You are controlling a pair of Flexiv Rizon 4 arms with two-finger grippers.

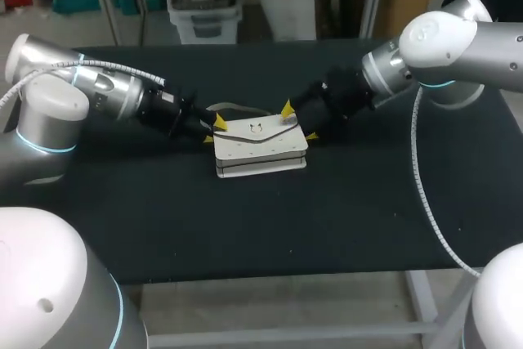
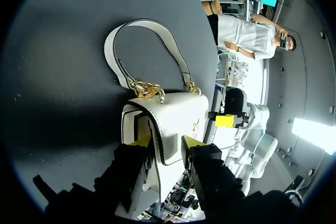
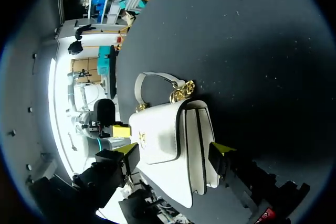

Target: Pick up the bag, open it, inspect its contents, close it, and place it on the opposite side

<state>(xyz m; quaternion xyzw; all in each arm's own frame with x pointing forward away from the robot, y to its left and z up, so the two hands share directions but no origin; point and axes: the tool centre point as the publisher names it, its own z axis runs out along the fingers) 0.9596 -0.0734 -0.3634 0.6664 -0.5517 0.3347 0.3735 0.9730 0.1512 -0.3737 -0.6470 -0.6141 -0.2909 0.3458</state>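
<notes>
**Item: bag** (image 1: 260, 149). White, flap-fronted, lying flat on its back at the centre of the table (image 1: 245, 234), flap (image 1: 270, 131) uppermost.
**Orientation:** the long axis runs 9 to 3 o'clock. The flap hinges along the 12 o'clock edge and tapers toward 6 o'clock, with the gold clasp (image 1: 256, 128) facing up. The strap (image 1: 233, 109) lies slack on the table at 12 o'clock, joined to the bag by gold chain (image 2: 147, 88).
**Left gripper** (image 1: 213, 130). At the bag's 9 o'clock end, set narrow. In its wrist view the flap layer sits between the yellow tips, which appear to press it from both sides. Probable purpose: a hold on the flap end, for lifting or opening.
**Right gripper** (image 1: 298, 122). At the 3 o'clock end, spread wide. One tip is above the far corner and one low beside the end, so the bag's whole depth lies between them, and no firm contact is seen. Probable purpose: bracketing that end so the bag stays square while the other arm works.
**Status:** bag not yet raised, flap down.
</notes>
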